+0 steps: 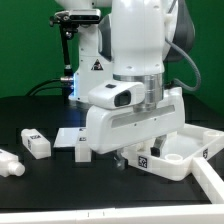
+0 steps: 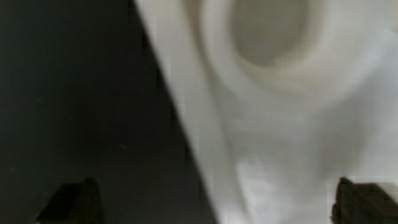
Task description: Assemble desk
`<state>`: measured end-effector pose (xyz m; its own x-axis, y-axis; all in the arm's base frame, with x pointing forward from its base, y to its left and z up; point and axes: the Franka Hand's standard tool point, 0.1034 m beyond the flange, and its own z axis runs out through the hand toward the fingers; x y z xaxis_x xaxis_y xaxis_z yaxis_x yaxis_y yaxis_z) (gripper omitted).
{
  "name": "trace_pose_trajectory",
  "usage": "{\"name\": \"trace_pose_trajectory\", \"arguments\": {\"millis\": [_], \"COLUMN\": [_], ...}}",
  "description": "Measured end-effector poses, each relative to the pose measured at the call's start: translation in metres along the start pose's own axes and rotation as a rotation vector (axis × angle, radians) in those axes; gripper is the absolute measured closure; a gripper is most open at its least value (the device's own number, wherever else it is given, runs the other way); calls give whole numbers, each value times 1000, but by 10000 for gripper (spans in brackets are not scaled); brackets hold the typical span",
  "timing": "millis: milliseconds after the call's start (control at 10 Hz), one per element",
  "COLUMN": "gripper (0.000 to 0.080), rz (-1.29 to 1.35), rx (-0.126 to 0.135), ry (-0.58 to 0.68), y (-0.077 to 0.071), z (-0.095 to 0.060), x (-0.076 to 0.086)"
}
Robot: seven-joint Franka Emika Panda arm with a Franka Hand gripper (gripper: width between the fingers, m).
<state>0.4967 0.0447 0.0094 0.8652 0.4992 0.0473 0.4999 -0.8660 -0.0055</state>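
The desk's white rimmed tabletop panel (image 1: 188, 150) lies on the black table at the exterior view's right. In the wrist view it fills the right part of the picture close up (image 2: 249, 130), with a round corner socket (image 2: 267, 45) showing. My gripper (image 1: 129, 158) hangs low at the panel's near-left corner. Its two dark fingertips (image 2: 71, 203) stand far apart, one over the black table, the other over the panel; the gripper (image 2: 217, 205) is open and holds nothing. A tagged white piece (image 1: 144, 158) sits right by the fingers. White block legs (image 1: 37, 143) lie at the left.
Another leg (image 1: 9, 163) lies at the far left edge and one (image 1: 82, 151) by the arm. A thin flat white board, likely the marker board (image 1: 67, 136), lies behind it. The robot base with triangle logo (image 1: 92, 62) stands at the back. A pale rail (image 1: 205, 185) runs at the front right.
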Motion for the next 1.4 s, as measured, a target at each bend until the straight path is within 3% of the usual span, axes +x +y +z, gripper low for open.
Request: {"name": "trace_pose_trajectory", "arguments": {"millis": [100,400,500,600,1000,1100,1400], "gripper": [151,550,550,719,742,742,748], "rz": [-3,-3,-3,-8,3,49,175], "rx": [0,1,1,3,2,5,52], "ry": [1,0,-1,-7,-13,-21,-56], "y": [-2,-2,-2,-2,-1,0,8], "z": [0,0,0,1,-6,-16,-67], "x": [1,0,0,-2,-10,-17,-27]}}
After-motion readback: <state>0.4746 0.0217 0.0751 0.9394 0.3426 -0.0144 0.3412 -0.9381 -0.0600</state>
